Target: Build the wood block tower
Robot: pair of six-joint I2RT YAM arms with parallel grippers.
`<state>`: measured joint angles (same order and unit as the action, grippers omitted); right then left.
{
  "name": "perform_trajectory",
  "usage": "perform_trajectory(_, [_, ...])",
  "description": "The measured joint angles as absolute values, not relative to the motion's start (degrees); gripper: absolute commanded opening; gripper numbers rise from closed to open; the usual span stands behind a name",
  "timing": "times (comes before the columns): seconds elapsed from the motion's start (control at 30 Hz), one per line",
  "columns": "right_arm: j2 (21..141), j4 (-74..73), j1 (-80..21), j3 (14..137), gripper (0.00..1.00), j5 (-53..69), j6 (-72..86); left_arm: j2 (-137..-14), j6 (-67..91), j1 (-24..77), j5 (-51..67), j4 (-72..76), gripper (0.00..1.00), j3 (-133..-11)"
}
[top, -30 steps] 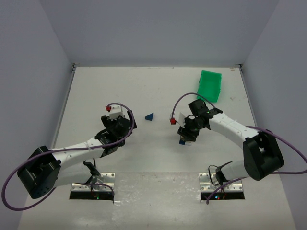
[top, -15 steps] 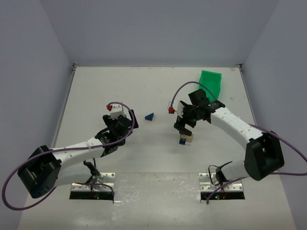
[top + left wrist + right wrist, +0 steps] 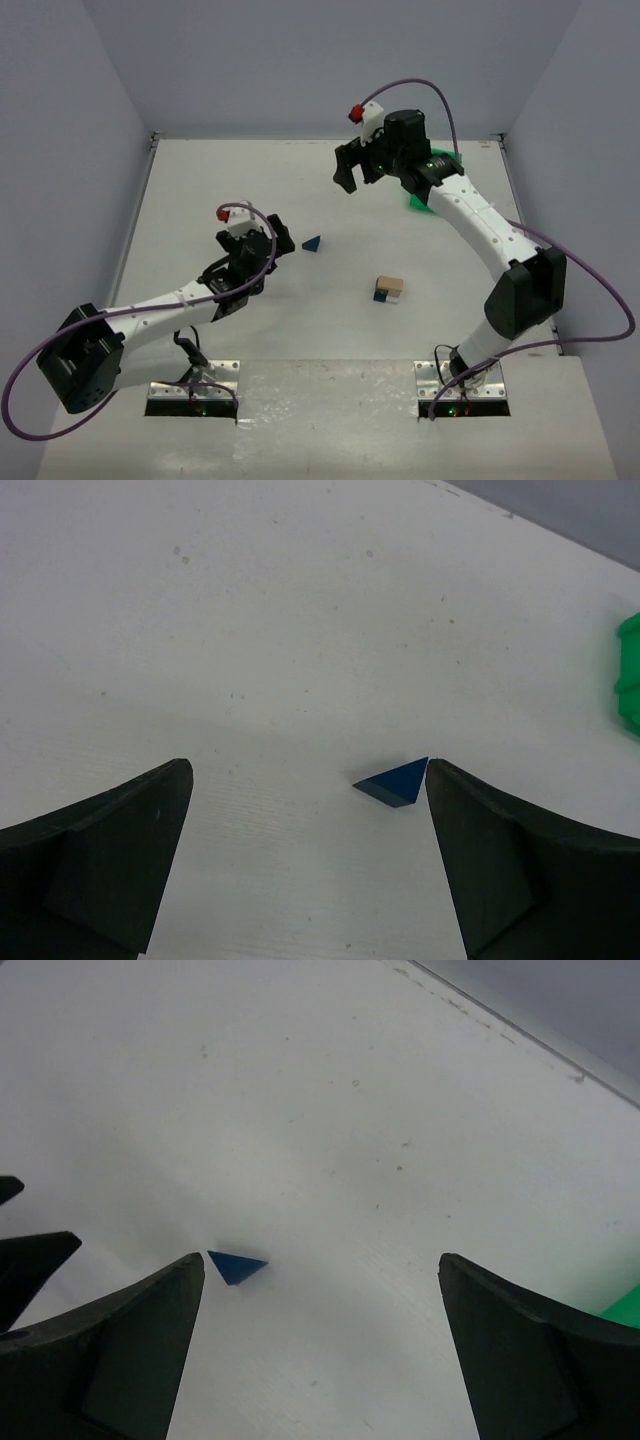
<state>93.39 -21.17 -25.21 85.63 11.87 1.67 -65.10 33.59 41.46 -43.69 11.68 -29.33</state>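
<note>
A small stack of wooden blocks [image 3: 389, 290], tan on top with white and blue below, stands on the table right of centre. A blue wedge [image 3: 312, 243] lies alone on the table, apart from the stack; it also shows in the left wrist view [image 3: 395, 781] and in the right wrist view [image 3: 236, 1265]. My left gripper [image 3: 275, 240] is open and empty, low over the table just left of the wedge. My right gripper [image 3: 347, 172] is open and empty, raised high over the far part of the table.
A green plastic bin [image 3: 437, 178] stands at the back right, partly hidden by the right arm; its edge shows in the left wrist view [image 3: 630, 675]. Grey walls close in the table on three sides.
My right gripper has let go of the block stack and risen up and back toward the far wall. My left gripper has edged slightly toward the blue wedge.
</note>
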Motion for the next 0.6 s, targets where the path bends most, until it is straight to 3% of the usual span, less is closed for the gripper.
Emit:
perform_trajectory(0.23, [91.78,-14.64,-25.88,74.15,0.99,8.31,28.49,-60.43,37.20,34.71,-38.68,10.46,1.00,-29.35])
perform_trajectory(0.6, [104.02,-16.27,-36.60,71.84,0.99,-2.41,45.57,-52.02,36.78,34.41,-32.12,12.90,1.00,-20.12])
